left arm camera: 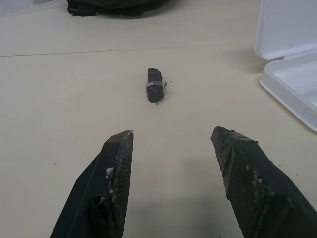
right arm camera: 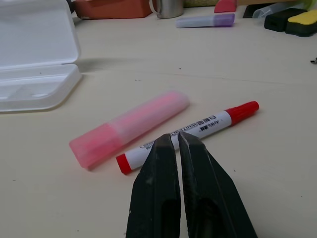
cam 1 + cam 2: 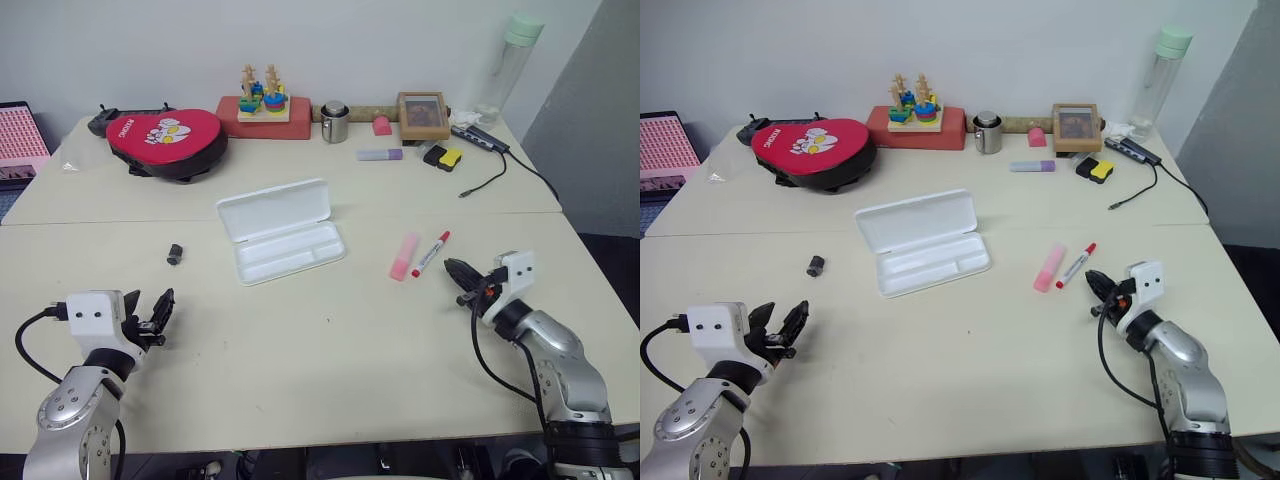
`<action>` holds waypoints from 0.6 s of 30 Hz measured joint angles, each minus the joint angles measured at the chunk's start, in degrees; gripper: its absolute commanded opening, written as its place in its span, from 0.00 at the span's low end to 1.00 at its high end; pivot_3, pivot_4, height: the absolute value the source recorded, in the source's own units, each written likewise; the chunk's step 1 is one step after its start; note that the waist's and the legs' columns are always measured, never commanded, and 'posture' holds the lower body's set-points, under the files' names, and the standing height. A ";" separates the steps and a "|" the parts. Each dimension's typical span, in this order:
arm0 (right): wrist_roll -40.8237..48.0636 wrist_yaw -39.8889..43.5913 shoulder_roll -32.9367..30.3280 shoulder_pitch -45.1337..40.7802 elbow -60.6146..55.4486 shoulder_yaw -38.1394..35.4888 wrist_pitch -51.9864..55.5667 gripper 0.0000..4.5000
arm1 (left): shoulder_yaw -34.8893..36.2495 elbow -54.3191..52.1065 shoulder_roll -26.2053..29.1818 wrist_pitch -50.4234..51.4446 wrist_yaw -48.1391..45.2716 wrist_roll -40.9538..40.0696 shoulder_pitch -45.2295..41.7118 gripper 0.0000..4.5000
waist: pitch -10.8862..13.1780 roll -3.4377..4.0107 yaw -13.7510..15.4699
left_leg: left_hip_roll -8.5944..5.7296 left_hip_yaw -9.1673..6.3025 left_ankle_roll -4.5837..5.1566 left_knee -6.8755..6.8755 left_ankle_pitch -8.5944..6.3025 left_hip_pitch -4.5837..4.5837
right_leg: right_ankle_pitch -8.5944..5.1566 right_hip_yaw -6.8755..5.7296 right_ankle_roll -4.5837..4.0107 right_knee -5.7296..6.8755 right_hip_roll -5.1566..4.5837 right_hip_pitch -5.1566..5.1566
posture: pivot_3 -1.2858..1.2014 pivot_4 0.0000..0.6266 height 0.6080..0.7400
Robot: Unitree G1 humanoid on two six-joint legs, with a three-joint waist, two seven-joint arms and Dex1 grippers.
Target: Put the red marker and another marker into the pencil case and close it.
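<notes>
The white pencil case lies open in the middle of the table, lid back, tray bare. To its right the red marker and the thick pink marker lie side by side on the tabletop. My right gripper is shut and holds nothing, just right of and slightly nearer than the red marker, its tips pointing at the barrel. The pink marker lies just beyond it. My left gripper hovers open near the front left, facing a small dark piece.
A red pouch sits at the back left, beside a stacking toy, a metal cup, a picture frame, a purple marker, a yellow-and-black object, a cable and a bottle.
</notes>
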 measured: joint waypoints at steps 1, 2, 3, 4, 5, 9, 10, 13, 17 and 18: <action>0.01 -0.24 0.01 0.00 -0.35 0.00 0.39 0.04 | 0.00 -0.01 0.00 0.00 -0.02 0.00 0.00 0.60 | 0.00 0.00 0.00 | 0.00 0.00 0.00 0.00 0.00 0.00 | 0.00 0.00 0.00 0.00 0.00 0.00 | 0.52 0.24 1.00; 0.02 -0.51 0.01 0.00 -0.79 -0.02 0.94 0.04 | 0.00 -0.07 0.00 0.00 -0.02 -0.01 0.00 0.60 | 0.00 0.00 0.00 | 0.00 0.00 0.00 0.00 0.00 0.00 | 0.00 0.00 0.00 -0.01 0.00 0.00 | 0.52 0.24 1.00; 0.03 -0.59 0.01 0.00 -0.95 -0.02 1.11 0.04 | 0.00 -0.12 0.00 0.00 -0.02 -0.03 0.00 0.60 | 0.00 0.00 0.01 | 0.00 0.00 0.00 0.00 0.00 0.00 | 0.00 0.00 0.00 -0.01 0.00 0.00 | 0.52 0.24 1.00; 0.09 -0.69 0.00 0.00 -1.22 -0.06 1.51 0.04 | 0.00 -0.23 0.00 0.01 0.01 -0.05 -0.08 0.60 | 0.00 0.00 0.00 | 0.00 0.00 0.00 0.00 0.00 0.00 | 0.00 -0.01 0.00 -0.01 0.00 0.00 | 0.52 0.24 1.00; 0.16 -0.73 -0.03 0.00 -1.46 -0.07 1.97 0.04 | 0.00 -0.29 0.00 0.04 0.04 -0.07 -0.16 0.60 | 0.00 0.00 0.00 | 0.00 0.00 0.00 0.00 0.00 0.00 | 0.00 -0.01 0.00 -0.01 0.00 0.00 | 0.52 0.24 1.00; 0.50 -0.77 -0.10 0.00 -2.12 -0.14 2.91 0.04 | 0.00 -0.43 0.00 0.52 0.06 -0.10 -0.24 0.60 | 0.00 0.00 0.00 | 0.00 0.00 0.00 0.00 0.00 0.00 | 0.00 0.00 0.00 -0.01 0.00 0.00 | 0.52 0.24 1.00; 0.50 -0.77 -0.10 0.00 -2.15 -0.15 3.11 0.04 | 0.00 -0.43 0.00 0.70 0.08 -0.10 -0.24 0.60 | 0.00 0.00 0.00 | 0.00 0.00 0.00 0.00 0.00 0.00 | 0.00 0.00 0.00 -0.01 0.00 0.00 | 0.52 0.24 1.00; 0.53 -0.80 -0.12 0.00 -2.18 -0.15 3.39 0.04 | 0.00 -0.44 0.00 0.87 0.12 -0.10 -0.25 0.60 | 0.00 0.00 0.00 | 0.00 0.00 0.00 0.00 0.00 0.00 | 0.00 -0.01 0.00 0.00 0.00 0.00 | 0.52 0.24 1.00; 0.79 -1.19 -0.08 -0.19 -2.48 -0.14 3.93 0.04 | 0.00 -0.47 0.00 1.01 0.22 -0.10 -0.28 0.60 | 0.00 0.00 0.00 | 0.00 0.00 0.00 0.00 0.00 0.00 | 0.00 0.00 0.00 0.00 0.00 0.00 | 0.52 0.24 1.00; 1.17 -1.40 -0.04 -0.26 -2.70 -0.14 4.23 0.04 | 0.00 -0.49 0.00 1.12 0.23 -0.10 -0.27 0.60 | 0.00 0.00 0.00 | 0.00 0.00 0.00 0.00 0.00 0.00 | 0.00 -0.01 0.00 0.00 0.00 0.00 | 0.52 0.24 1.00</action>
